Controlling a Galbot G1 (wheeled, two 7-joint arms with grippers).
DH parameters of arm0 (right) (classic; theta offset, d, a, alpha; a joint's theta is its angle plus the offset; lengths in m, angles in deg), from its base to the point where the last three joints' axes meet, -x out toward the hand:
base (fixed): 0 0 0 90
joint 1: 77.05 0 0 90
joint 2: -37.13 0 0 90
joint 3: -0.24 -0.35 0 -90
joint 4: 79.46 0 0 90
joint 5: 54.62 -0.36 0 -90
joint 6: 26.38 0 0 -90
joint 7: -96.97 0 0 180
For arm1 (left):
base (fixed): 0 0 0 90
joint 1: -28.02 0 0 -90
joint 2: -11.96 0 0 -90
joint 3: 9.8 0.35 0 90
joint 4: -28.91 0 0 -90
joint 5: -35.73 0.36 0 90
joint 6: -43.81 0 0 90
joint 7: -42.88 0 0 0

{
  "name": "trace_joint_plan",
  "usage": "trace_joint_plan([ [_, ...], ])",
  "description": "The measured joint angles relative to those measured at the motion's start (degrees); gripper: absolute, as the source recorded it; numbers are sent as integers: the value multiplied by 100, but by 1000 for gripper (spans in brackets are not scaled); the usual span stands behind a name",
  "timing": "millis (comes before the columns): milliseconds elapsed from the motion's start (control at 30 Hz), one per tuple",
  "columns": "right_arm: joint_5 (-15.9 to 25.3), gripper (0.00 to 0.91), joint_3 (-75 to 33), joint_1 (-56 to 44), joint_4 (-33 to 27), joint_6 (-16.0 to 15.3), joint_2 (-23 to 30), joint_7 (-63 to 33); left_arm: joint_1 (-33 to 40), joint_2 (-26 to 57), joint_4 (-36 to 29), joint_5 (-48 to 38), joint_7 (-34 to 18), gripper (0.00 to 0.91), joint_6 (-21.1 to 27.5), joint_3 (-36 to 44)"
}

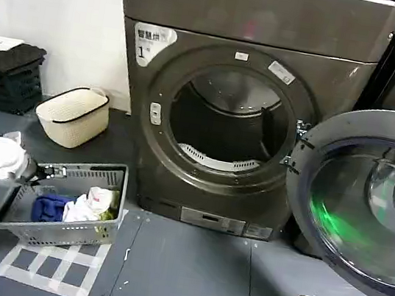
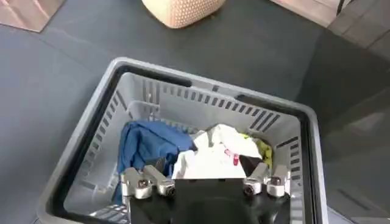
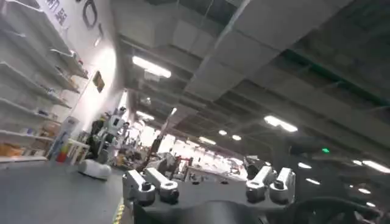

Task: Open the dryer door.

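The big round chrome-rimmed dryer door already hangs wide open, well right of the left gripper, spread on the other side of the dryer opening from the grey laundry basket, so nothing's left but retreat.

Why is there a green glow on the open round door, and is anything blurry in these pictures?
Head view: the dryer door stands swung open, its glass mirroring room lights, one green. Right wrist view: bright ceiling strips glare, the background is soft. Left wrist view: evenly lit, the grey basket sharp.

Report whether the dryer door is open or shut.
Open. The dryer door is swung wide to the right on its hinge, its inner side facing out, leaving the drum opening fully exposed.
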Motion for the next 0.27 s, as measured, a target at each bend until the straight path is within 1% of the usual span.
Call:
trace_joint_plan([
  [67, -35, 907, 21, -1, 0, -9, 0, 58, -50, 6, -12, -2, 0, 907, 0, -46],
  [133, -254, 907, 59, -10, 32, -132, -1, 100, -84, 17, -31, -9, 0, 907, 0, -69],
  [267, -737, 907, 72, -11, 119, -487, -7, 125, -116, 35, -71, -33, -1, 907, 0, -90],
])
